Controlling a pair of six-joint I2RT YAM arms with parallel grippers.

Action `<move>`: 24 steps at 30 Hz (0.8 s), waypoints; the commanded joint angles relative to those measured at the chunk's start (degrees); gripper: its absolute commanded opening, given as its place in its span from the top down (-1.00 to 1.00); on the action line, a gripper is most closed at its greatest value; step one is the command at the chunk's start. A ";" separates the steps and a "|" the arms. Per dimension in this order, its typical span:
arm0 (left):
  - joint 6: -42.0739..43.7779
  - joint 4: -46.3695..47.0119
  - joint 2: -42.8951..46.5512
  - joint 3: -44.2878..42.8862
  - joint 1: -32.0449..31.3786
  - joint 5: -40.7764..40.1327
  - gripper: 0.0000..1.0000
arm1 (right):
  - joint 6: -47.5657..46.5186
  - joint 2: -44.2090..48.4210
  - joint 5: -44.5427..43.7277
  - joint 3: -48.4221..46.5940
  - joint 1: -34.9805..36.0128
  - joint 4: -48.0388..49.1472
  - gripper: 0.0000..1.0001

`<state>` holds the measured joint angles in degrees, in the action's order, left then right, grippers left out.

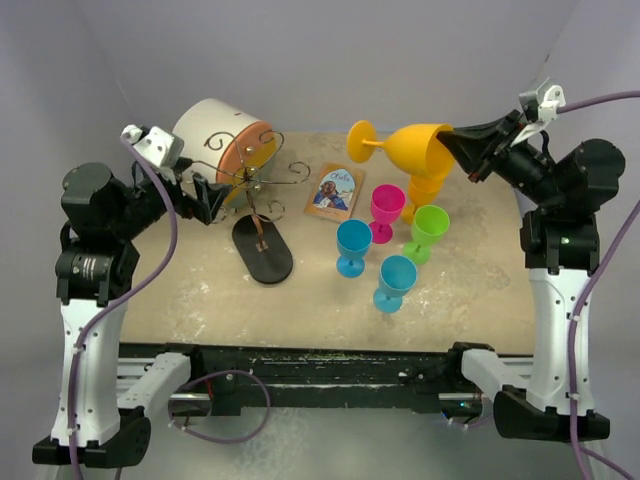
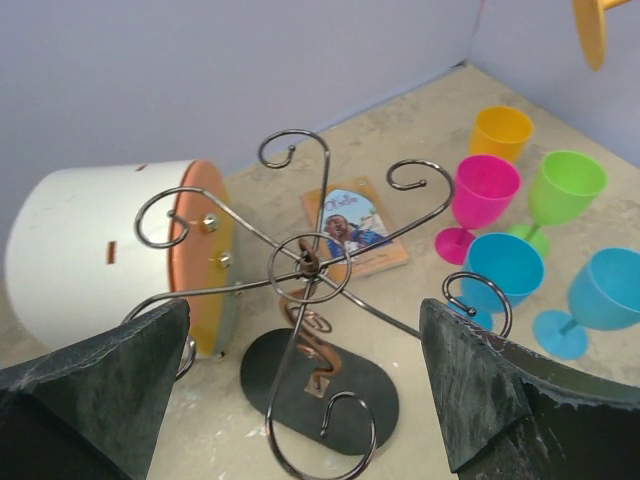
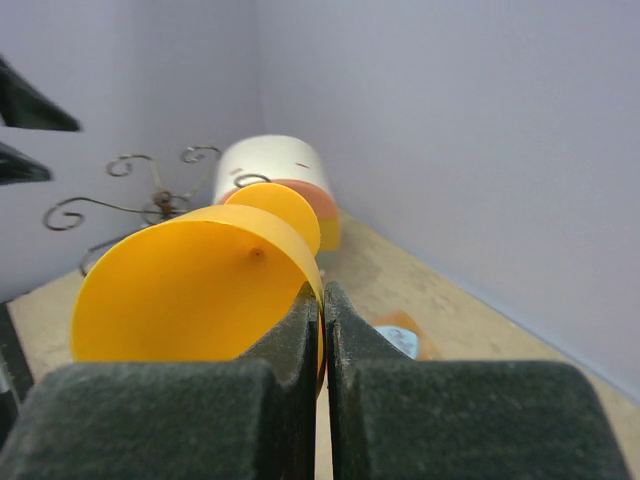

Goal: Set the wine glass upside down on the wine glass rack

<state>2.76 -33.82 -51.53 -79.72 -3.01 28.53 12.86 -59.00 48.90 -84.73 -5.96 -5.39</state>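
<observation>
Aloft, right hand [image 1: 457,141] pinches the wine glass [image 1: 413,147] rim; left hand [image 1: 207,198] gapes empty near the rack [image 1: 250,180].

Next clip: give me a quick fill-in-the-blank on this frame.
The right gripper grips the orange wine glass by its ____.
The left gripper is ____ near the wine glass rack.
____ blue wine glasses stand on the table.
The white cylinder lies on its ____.
Missing words: rim; open; two; side.
</observation>
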 commanded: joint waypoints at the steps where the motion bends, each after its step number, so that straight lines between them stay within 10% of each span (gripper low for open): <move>1: -4.42 4.49 -3.89 -3.33 0.09 10.04 -0.98 | 5.97 -1.45 1.50 -0.48 4.12 9.78 1.00; 10: -7.12 0.32 -17.85 -18.05 -13.82 3.36 -0.99 | 1.96 -10.31 -4.62 -7.78 13.73 7.00 1.00; 24: -25.07 4.24 -31.97 -28.49 -15.50 6.49 -0.72 | -5.15 -17.60 -9.36 -18.26 18.72 -0.04 1.00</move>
<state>-14.87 -33.32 -81.76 -103.70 -18.15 34.28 10.68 -75.79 41.34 -98.08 12.32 -4.38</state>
